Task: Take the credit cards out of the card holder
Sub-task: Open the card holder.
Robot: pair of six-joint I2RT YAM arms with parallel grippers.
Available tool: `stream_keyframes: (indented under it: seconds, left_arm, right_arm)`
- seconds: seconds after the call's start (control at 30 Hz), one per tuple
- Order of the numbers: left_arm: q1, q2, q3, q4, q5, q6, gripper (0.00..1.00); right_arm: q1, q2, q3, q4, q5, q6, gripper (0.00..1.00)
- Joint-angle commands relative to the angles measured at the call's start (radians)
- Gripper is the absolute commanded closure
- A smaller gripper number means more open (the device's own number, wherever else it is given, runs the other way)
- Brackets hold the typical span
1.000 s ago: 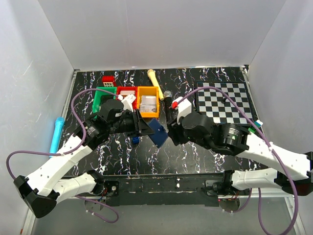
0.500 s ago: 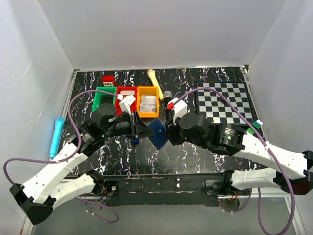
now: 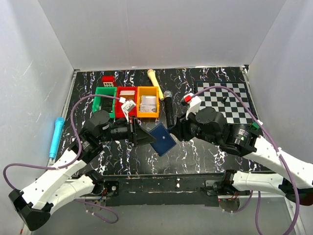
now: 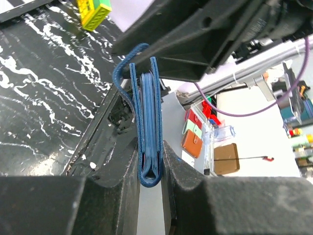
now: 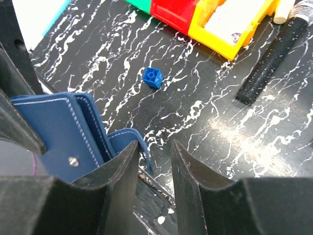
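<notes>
Card holder [image 3: 163,139]: navy, stitched edges, covers together, over the middle of the black marbled table [image 3: 205,156]. Left gripper [image 3: 149,137], at its 9 o'clock, pinches it by the fold; paler blue layers sit packed between the covers. Right gripper [image 3: 175,133], at its 2 o'clock: jaws parted, nothing clamped, the loose strap just beside one finger. Beyond lies a blue brick [image 5: 151,77]; farther, at 11 o'clock, an orange bin [image 3: 148,103].

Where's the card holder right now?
Top view, centre: the card holder is clamped by the left gripper, just in front of the orange bin, with the right gripper close on its right.
</notes>
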Motion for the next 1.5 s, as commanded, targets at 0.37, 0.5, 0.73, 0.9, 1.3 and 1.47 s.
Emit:
stream_keyframes:
  seconds: [0.37,0.5,0.73,0.9,1.3,1.47]
  left_arm:
    - [0.001,-0.122,-0.27,0.632,0.299,0.183,1.0]
    - [0.004,-0.19,-0.337,0.759,0.247,0.206,1.0]
    - [0.057,0.014,-0.189,0.764,0.612,0.139,1.0]
    - [0.072,0.154,-0.205,1.097,0.73,-0.116,0.97]
    - [0.073,0.162,-0.186,1.127,0.71,-0.124,0.98]
    - [0.073,0.159,-0.163,1.052,0.695,-0.083,0.99]
  right_arm:
    - [-0.094,-0.168,-0.065,0.189,-0.164,0.12,0.39]
    - [-0.103,-0.208,-0.077,0.224,-0.185,0.123,0.35]
    - [-0.122,-0.171,0.007,0.189,-0.435,0.086,0.33]
    - [-0.123,-0.148,0.027,0.22,-0.539,0.095,0.32]
    - [-0.123,-0.15,-0.014,0.233,-0.602,0.111,0.32]
    - [-0.123,-0.131,-0.019,0.246,-0.628,0.12,0.32]
